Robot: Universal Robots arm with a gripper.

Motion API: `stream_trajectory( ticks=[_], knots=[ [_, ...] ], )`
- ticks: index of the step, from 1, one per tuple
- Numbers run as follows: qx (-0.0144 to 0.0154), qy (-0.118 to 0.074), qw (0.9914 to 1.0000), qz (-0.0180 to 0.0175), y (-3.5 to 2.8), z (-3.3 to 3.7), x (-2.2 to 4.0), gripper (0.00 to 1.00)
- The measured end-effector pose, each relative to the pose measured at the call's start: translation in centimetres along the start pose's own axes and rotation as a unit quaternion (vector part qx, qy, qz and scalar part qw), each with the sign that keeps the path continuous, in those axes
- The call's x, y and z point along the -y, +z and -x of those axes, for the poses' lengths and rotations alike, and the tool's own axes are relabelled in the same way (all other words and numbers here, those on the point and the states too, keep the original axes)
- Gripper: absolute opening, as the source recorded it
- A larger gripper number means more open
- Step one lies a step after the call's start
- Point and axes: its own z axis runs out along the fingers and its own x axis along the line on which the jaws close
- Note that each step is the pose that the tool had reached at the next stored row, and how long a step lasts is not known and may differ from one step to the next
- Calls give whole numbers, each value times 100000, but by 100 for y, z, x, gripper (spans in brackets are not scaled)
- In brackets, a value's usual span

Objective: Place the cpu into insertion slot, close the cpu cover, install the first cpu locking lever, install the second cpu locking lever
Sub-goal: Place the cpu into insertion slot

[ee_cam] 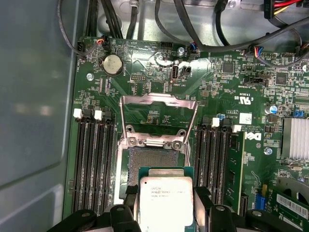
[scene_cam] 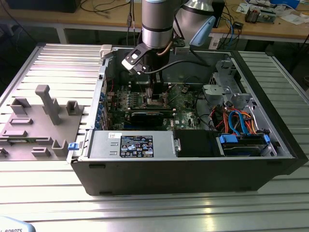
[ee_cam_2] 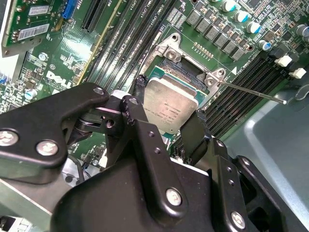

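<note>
— How was the case (scene_cam: 193, 169)?
— Open on top in the exterior view. The arm (scene_cam: 157, 29) stood inside it, between ten and eleven o'clock from its middle, over the board (ee_cam: 231, 82).
— And the gripper (ee_cam_2: 168, 112)?
— Jaws clamped. The cover (ee_cam: 159, 100) stood swung open beyond the slot (ee_cam: 150, 159), whose dark centre lay mostly bare.
— Clamped on what?
— The cpu (ee_cam: 165, 205), gripped by two opposite edges. It hung over the slot's near edge, not seated.

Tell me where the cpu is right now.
In the first wrist view the cpu is held in the gripper, partly over the insertion slot, flanked by memory slots, with the raised cpu cover beyond it.
</note>
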Motion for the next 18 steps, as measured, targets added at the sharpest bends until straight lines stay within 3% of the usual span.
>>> stream_trajectory(
  ticks=[18],
  knots=[
    [0, 2, 100000, -1, 52, -1, 2, 55]
  ],
)
